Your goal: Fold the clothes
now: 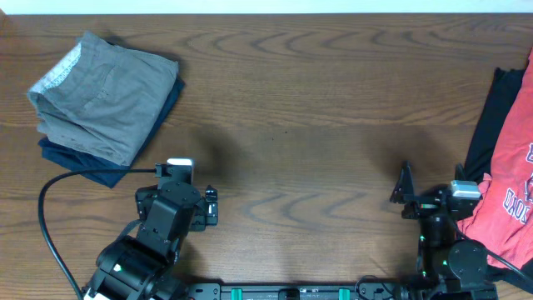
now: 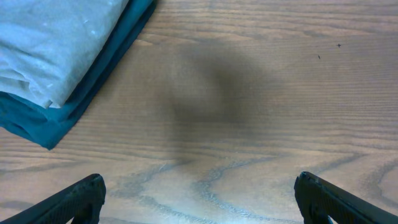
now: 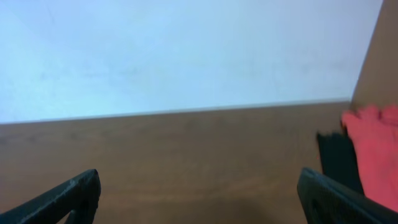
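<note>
table point(image 1: 308, 108): brown wood grain | navy garment point(image 1: 87, 169): folded, far left | red shirt point(image 1: 512, 183): white lettering, crumpled, right edge | black garment point(image 1: 493, 117): touching red shirt's left side | wall point(image 3: 186, 50): pale, behind table

Middle of surface point(image 1: 316, 108): bare wood, wide passage. Far-left corner blocked by folded shorts point(image 1: 104, 87) stacked on navy garment point(image 1: 79, 162). Right edge blocked by red shirt point(image 1: 512, 158) with dark cloth point(image 1: 491, 100) alongside, just beside right hand point(image 1: 402, 193).

grey-khaki shorts point(image 1: 104, 96) | folded, pale lining showing | far-left, atop navy garment point(image 1: 100, 167)
</note>
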